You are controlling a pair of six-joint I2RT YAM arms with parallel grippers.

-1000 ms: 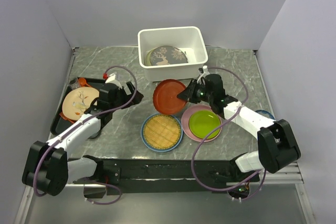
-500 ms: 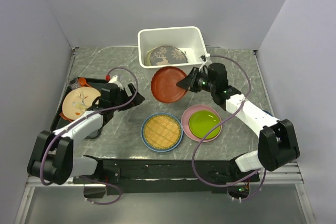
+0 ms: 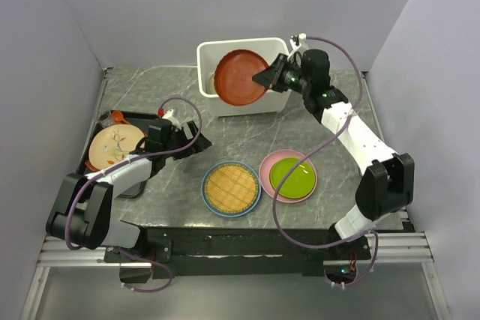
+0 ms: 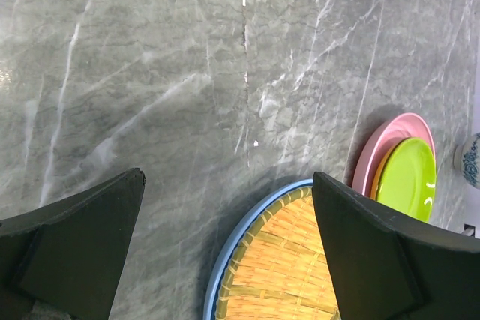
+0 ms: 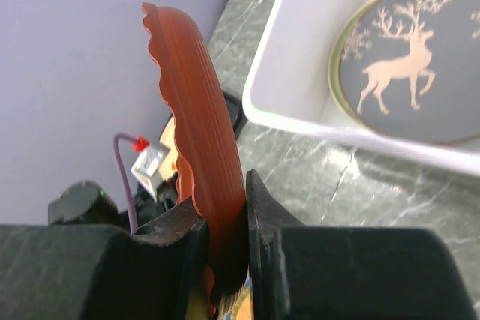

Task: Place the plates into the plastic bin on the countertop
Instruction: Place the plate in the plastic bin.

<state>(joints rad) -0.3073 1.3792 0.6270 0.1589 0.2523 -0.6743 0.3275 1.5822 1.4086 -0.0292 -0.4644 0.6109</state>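
My right gripper (image 3: pixel 264 78) is shut on the rim of the red plate (image 3: pixel 240 76) and holds it tilted in the air over the white plastic bin (image 3: pixel 207 55). In the right wrist view the red plate (image 5: pixel 199 133) stands edge-on between my fingers, and the grey deer plate (image 5: pixel 412 65) lies in the bin (image 5: pixel 289 58). My left gripper (image 3: pixel 196 142) is open and empty, low over the countertop (image 3: pixel 172 185). The yellow woven disc (image 3: pixel 232 187) sits on the blue plate (image 3: pixel 207 201). The lime green plate (image 3: pixel 292 176) sits on the pink plate (image 3: pixel 268 166). The cream plate (image 3: pixel 112 146) lies at the left.
A flat black tray (image 3: pixel 84 177) holds the cream plate at the left edge. A small blue-and-white bowl (image 4: pixel 469 161) shows at the right edge of the left wrist view. Grey walls close in the back and both sides. Purple cables loop over both arms.
My right gripper has lifted the red plate from above the countertop and carried it back, over the bin. My left gripper has slid a little right towards the blue plate.
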